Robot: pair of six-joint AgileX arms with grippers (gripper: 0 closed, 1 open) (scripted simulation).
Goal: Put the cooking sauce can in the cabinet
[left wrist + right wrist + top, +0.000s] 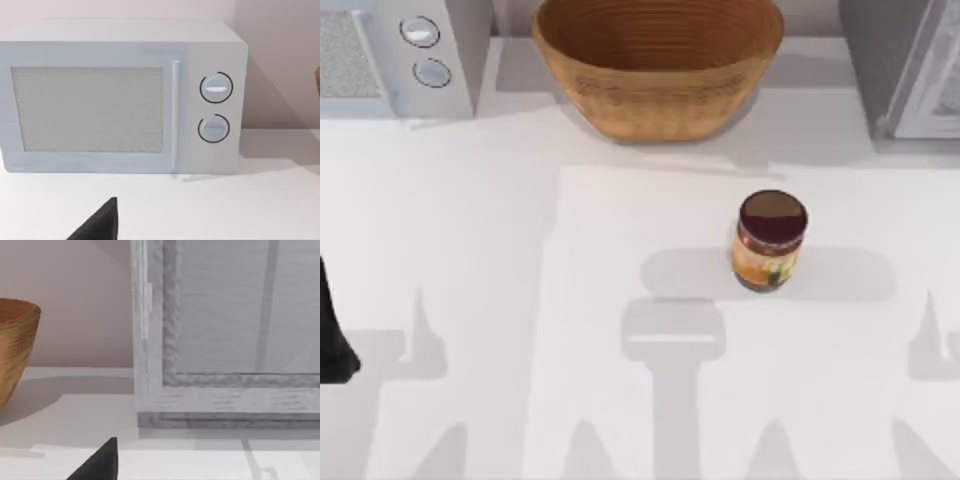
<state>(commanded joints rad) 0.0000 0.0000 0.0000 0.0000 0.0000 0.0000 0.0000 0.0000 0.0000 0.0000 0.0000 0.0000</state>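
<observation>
One can [769, 241] stands upright on the white table [520, 250], right of centre, with a dark maroon lid and an orange-yellow label. Behind it, at the table's far edge, sits a woven basket [658, 66]. The grey cabinet [905, 65] stands at the far right corner, well apart from the can, its pale framed door closed. A white microwave [395, 55] with two round knobs occupies the far left corner. The left tool [332, 335] shows as a dark shape at the table's left edge; whether it is open or closed cannot be told. A dark finger tip [102, 462] of the right tool faces the cabinet; its state cannot be told either.
</observation>
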